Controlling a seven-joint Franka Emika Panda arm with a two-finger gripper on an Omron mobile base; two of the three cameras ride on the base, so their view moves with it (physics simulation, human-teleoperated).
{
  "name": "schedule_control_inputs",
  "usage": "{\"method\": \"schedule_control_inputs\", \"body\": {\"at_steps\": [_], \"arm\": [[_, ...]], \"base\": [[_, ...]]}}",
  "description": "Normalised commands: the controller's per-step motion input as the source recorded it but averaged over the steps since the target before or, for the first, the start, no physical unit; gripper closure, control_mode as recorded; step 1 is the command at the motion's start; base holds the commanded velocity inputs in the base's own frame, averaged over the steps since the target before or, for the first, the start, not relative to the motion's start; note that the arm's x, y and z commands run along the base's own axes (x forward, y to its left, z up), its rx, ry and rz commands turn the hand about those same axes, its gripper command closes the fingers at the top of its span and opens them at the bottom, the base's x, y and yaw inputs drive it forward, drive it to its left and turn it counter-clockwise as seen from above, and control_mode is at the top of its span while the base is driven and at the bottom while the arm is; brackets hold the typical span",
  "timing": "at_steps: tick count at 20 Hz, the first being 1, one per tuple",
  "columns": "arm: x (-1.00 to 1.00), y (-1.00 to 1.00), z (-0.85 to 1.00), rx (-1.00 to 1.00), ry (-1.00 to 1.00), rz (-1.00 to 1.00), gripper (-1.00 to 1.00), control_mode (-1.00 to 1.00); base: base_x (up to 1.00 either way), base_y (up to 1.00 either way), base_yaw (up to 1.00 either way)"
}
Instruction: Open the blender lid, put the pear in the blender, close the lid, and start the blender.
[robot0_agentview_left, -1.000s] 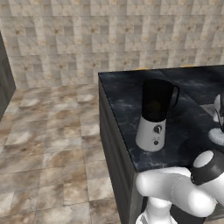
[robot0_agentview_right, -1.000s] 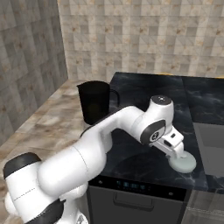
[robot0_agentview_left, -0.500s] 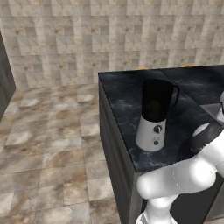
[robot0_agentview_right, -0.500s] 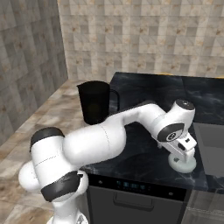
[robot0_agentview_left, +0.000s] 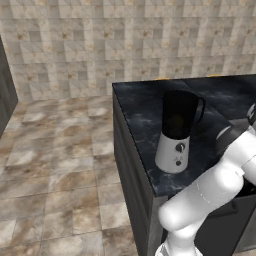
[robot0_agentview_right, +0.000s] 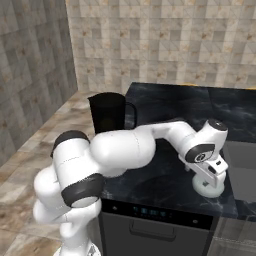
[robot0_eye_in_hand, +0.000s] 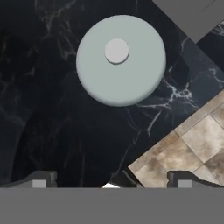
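Lid (robot0_eye_in_hand: 120, 60) is laid flat on the dark marble desk (robot0_eye_in_hand: 65, 131), near its edge. Gripper (robot0_eye_in_hand: 111, 181) is held above it, released, fingers spread wide. Blender (robot0_agentview_left: 177, 131) is positioned well apart, jar uncovered.

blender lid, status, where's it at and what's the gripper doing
Gripper open, above the counter. Blender lid flat on counter, off the blender. Nothing blocking.

The blender (robot0_agentview_left: 177, 131) stands near the tabletop's (robot0_agentview_left: 140, 110) left front corner. In the right base view, the lid (robot0_agentview_right: 208, 188) lies flat at lower right, near the tabletop's front edge.
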Motion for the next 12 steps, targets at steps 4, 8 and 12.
{"method": "schedule_control_inputs", "body": {"at_steps": [4,8,12], "arm": [[0.26,-0.08,-0.13,0.0,0.0,0.0,-1.0,-1.0],[0.11,-0.29,-0.24,0.0,0.0,0.0,-1.0,-1.0],[0.17,-0.13,-0.31,0.0,0.0,0.0,-1.0,-1.0]], "base": [[0.0,0.0,0.0],[0.0,0.0,0.0],[0.0,0.0,0.0]]}}
